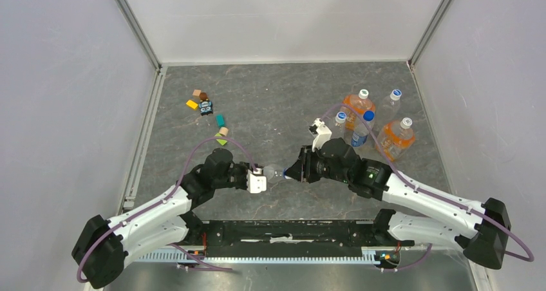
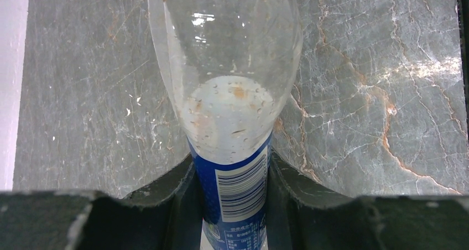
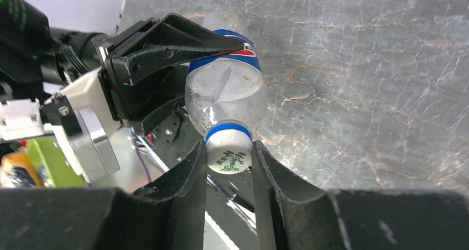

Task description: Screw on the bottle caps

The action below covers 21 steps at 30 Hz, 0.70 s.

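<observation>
The slim clear plastic bottle with a blue label band (image 2: 231,95) is held tilted in the air, cap end higher, between the two arms, above the grey marbled table (image 2: 387,95); the left gripper (image 2: 232,175) has its jaws closed against the labelled part of the body, and the right gripper (image 3: 228,157) has its jaws drawn almost together, pinching the small round white plastic screw cap (image 3: 228,153) that sits on the neck; whether the thread is wound fully home cannot be told

The bottle looks all but empty, with only droplets inside, so I judge it very light, thin-walled and easily dented; a hard squeeze would buckle it, so the label band seems the soundest hold; the cap is stiff but small and probably slick, best pinched across its rim

Green characters are printed on the cap's top, too small to read; the label bears a black barcode with fine print beneath, illegible, and a white-and-red flourish on the blue; no brand name can be made out
</observation>
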Motion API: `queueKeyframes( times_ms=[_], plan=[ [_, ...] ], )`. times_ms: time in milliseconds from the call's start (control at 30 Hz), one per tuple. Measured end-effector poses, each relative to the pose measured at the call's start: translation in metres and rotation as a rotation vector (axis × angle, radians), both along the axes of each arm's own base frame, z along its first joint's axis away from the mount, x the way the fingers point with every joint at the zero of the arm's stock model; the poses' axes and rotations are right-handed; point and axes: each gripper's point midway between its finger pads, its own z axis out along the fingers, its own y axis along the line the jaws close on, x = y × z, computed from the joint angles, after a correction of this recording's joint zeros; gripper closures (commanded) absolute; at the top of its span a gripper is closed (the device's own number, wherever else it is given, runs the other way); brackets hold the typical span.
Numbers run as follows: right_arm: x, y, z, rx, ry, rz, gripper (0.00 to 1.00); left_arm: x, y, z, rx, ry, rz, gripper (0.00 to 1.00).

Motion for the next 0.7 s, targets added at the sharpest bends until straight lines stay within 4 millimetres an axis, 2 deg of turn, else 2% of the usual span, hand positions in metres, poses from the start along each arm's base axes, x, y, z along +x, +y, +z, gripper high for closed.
queueKeyframes(
  times_ms=[67, 100, 200, 267, 333, 467, 600, 700],
  plan=[
    [0.0, -0.001, 0.002, 0.036, 0.038, -0.045, 0.87, 0.001, -0.001, 0.002, -0.005, -0.006, 0.0, 0.57],
    [0.0, -0.001, 0.003, 0.054, 0.055, -0.065, 0.77, 0.001, -0.001, 0.003, -0.01, -0.009, -0.001, 0.57],
    [0.001, -0.002, 0.007, 0.073, 0.064, -0.083, 0.56, 0.001, -0.002, 0.005, -0.016, -0.013, -0.005, 0.57],
    [0.002, -0.002, 0.009, 0.072, 0.043, -0.075, 0.47, 0.002, -0.003, 0.006, -0.019, -0.017, -0.005, 0.57],
    [0.006, -0.001, 0.016, 0.073, -0.014, -0.057, 0.41, -0.001, -0.006, 0.008, -0.029, -0.016, -0.023, 0.57],
    [0.012, 0.004, 0.043, 0.069, -0.2, 0.042, 0.37, -0.006, -0.01, 0.009, -0.038, -0.009, -0.052, 0.57],
    [0.006, 0.005, 0.073, 0.069, -0.43, 0.197, 0.19, -0.007, -0.01, 0.009, -0.039, -0.008, -0.054, 0.57],
    [-0.004, 0.001, 0.09, 0.045, -0.631, 0.337, 0.14, -0.007, -0.01, 0.009, -0.04, -0.007, -0.056, 0.57]
  ],
)
